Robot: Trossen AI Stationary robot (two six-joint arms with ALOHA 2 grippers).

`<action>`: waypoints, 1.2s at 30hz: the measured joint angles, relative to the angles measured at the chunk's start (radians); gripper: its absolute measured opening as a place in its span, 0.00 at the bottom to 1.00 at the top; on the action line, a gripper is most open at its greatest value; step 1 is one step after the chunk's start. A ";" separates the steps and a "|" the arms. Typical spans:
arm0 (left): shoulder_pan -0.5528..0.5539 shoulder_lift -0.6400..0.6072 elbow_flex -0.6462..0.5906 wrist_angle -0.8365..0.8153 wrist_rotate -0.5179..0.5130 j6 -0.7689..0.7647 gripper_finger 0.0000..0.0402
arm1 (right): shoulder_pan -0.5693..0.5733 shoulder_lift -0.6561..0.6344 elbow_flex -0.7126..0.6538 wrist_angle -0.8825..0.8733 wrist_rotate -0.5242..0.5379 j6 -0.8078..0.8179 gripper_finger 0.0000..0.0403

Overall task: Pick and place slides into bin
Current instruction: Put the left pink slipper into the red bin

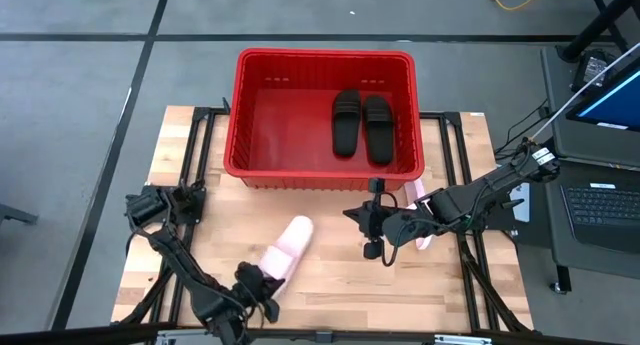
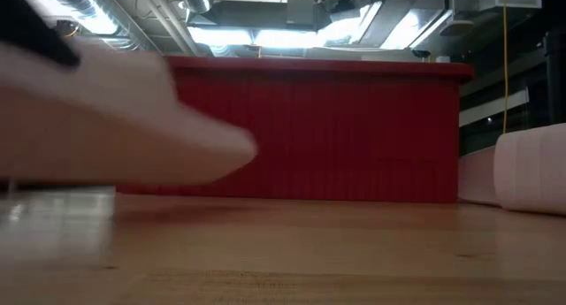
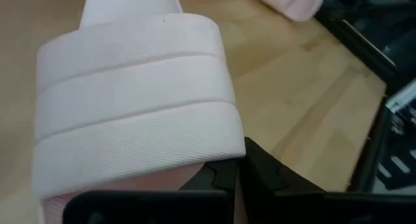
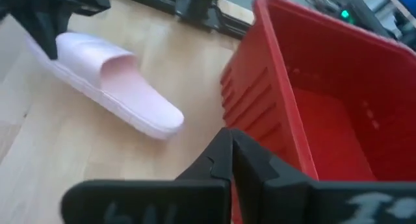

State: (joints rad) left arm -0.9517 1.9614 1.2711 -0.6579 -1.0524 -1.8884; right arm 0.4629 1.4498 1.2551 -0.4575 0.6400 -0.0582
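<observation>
1. The red bin (image 1: 325,120) sits at the far middle of the table (image 1: 190,150).
2. Two black slides (image 1: 362,122) lie side by side inside the bin, toward its right half, on its floor.
3. One pink slide (image 1: 288,247) lies on the table in front of the bin, left of centre, its heel end pointing toward the bin.
4. The left end effector (image 1: 262,288) is at that slide's toe end, near the table's front edge. In the left wrist view its fingers (image 3: 221,175) are drawn nearly together right at the toe, below the wide strap; whether they pinch the sole cannot be told.
5. A second pink slide (image 1: 421,213) lies to the right, just in front of the bin's right front corner, largely hidden beneath the right arm.
6. The right end effector (image 1: 372,228) hovers in front of the bin, right of centre. In the right wrist view its fingers (image 4: 224,162) are closed together with nothing between them, beside the bin's front wall.
</observation>
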 joint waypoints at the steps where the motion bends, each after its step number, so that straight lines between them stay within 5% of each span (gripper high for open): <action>1: 0.008 0.000 0.023 -0.001 -0.001 0.051 0.01 | 0.000 0.000 0.000 0.013 -0.014 -0.023 0.02; 7: 0.050 -0.003 0.145 -0.065 0.032 0.313 0.01 | 0.000 0.001 0.008 0.052 -0.094 -0.107 0.02; 15: 0.071 -0.095 0.229 -0.322 0.112 0.407 0.01 | 0.024 0.000 0.108 0.025 -0.120 -0.212 0.02; 29: 0.171 -0.328 0.231 -0.208 0.083 1.007 0.01 | 0.119 0.000 0.139 0.032 -0.120 -0.342 0.03; 36: 0.235 -0.375 0.231 -0.147 0.195 1.202 0.01 | 0.117 0.000 0.139 0.093 -0.004 -0.393 0.12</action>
State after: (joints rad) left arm -0.7168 1.5866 1.5017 -0.8047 -0.8575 -0.6866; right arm 0.5795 1.4502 1.3937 -0.3648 0.6359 -0.4516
